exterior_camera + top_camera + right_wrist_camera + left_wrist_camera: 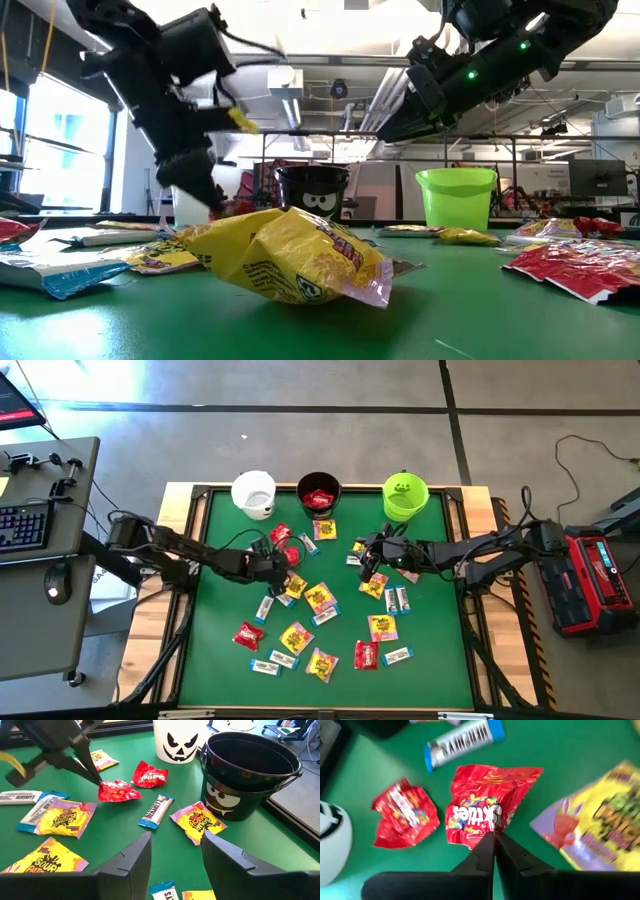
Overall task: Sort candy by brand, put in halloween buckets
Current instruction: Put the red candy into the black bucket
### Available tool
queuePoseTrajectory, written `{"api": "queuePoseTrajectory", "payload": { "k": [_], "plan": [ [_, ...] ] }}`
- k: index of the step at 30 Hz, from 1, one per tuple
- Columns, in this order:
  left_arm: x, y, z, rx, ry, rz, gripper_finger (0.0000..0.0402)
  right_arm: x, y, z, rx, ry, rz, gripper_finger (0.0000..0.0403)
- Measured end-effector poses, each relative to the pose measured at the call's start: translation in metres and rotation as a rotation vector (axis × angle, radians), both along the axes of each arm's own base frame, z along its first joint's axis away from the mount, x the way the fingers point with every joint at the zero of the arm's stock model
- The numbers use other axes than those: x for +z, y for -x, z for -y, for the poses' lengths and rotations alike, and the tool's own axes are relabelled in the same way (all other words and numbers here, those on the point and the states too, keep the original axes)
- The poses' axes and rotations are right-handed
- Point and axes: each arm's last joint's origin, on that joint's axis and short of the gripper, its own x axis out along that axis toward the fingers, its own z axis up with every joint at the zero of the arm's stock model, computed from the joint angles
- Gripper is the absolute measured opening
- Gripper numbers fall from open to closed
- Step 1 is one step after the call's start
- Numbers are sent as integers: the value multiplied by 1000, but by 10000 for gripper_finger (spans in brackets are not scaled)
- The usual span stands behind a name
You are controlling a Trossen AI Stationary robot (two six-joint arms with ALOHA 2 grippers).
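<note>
Red, yellow-and-pink and white-and-blue candy packets lie flat over the green mat (330, 630). At the far edge stand three buckets: white (254, 493), black (319, 493) with red packets inside, and lime green (405, 497). My left gripper (495, 840) is shut on a red Skittles packet (480, 805) at the mat's far centre-left, beside another red packet (402, 812). My right gripper (175, 855) hangs open over the mat right of centre, nothing between its fingers. My left gripper pinches the red Skittles packet at the middle of one edge (489, 831) between its two fingertips. The fingers (92, 772) slant down at it from the table's left side. The packet stays flat beyond the fingertips; whether it has left the mat I cannot tell.
A white-and-blue bar (462, 740) and a yellow-and-pink packet (600, 820) lie close around the held packet. Below my right gripper lie a bar (156, 811) and a yellow-and-pink packet (197, 822). A crumpled yellow packet (285, 255) sits near the front edge.
</note>
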Motion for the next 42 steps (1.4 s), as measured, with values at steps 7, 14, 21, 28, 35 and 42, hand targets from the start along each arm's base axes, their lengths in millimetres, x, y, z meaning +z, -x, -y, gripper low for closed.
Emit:
{"api": "queuePoseTrajectory", "payload": {
  "k": [7, 14, 21, 28, 35, 42],
  "plan": [
    [36, -7, -4, -5, -24, 130, 1, 0, 0, 0, 0, 1, -1, 161],
    [67, -27, -32, -21, -97, 250, 0, 0, 0, 0, 0, 1, 3, 161],
    [93, -34, -73, -16, -172, 318, 0, 0, 0, 0, 1, 2, 2, 161],
    [100, -45, -111, -32, -187, 299, 0, 0, 0, 0, 0, 2, -6, 156],
    [102, -69, -152, -50, -218, 224, 0, -1, 0, 0, -1, 3, -11, 139],
    [101, -85, -192, -106, -111, 76, 0, -2, 1, 0, -1, 2, -21, 138]
  ]
}}
